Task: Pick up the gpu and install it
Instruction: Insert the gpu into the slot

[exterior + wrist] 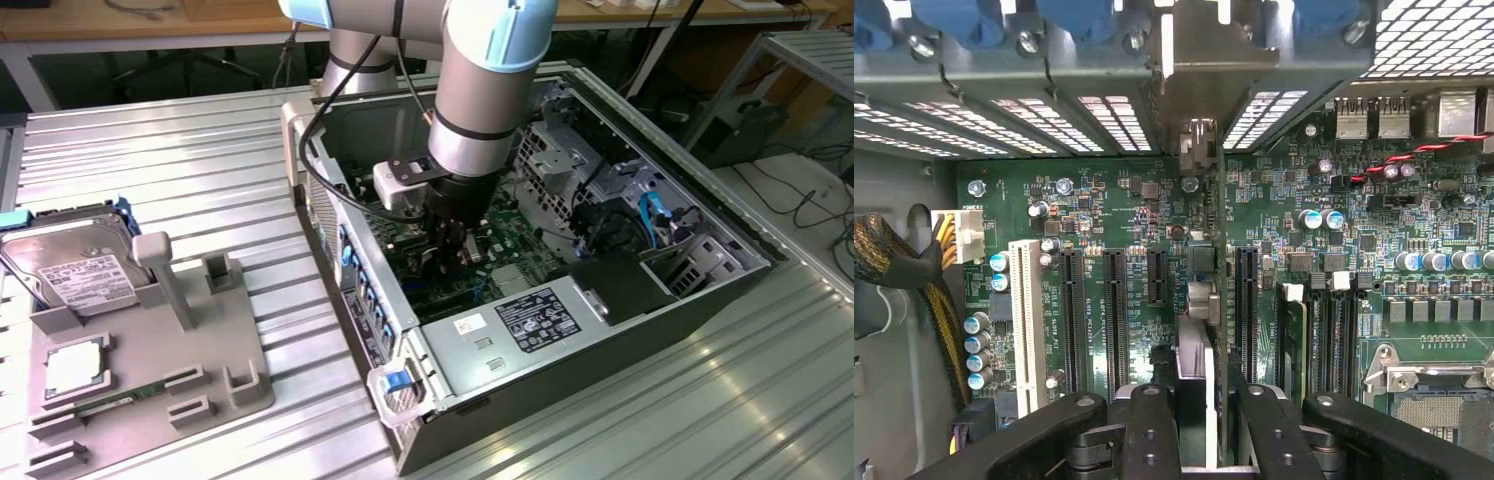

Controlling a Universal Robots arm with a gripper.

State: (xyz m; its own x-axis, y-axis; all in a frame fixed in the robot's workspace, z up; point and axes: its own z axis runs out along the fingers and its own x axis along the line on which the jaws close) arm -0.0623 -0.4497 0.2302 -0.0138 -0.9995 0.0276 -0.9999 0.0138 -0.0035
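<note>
Look between the jaws first: the gpu point(1206, 330) stands there edge-on, a thin card running away from the fingers toward the case's rear wall, its metal end bracket point(1199, 60) up against the slot openings. The jaws are closed on its near edge, one finger point(1152, 430) on each face, which is why you see so little of it; held this way the card's bottom edge can point straight down at the board.

Directly beyond the jaws lies the motherboard point(1354, 250), and the card appears lined up between the black expansion slots point(1116, 315) on either side of it. I judge it is at or very near its own slot, though whether it is seated cannot be told.

In the exterior view the gripper point(451, 262) is deep inside the open computer case point(641, 330), the arm coming down from above, so the card goes in vertically.

Well away from the jaws, outside the case, a grey holder tray point(200, 350) carries a hard drive point(74, 265).
</note>
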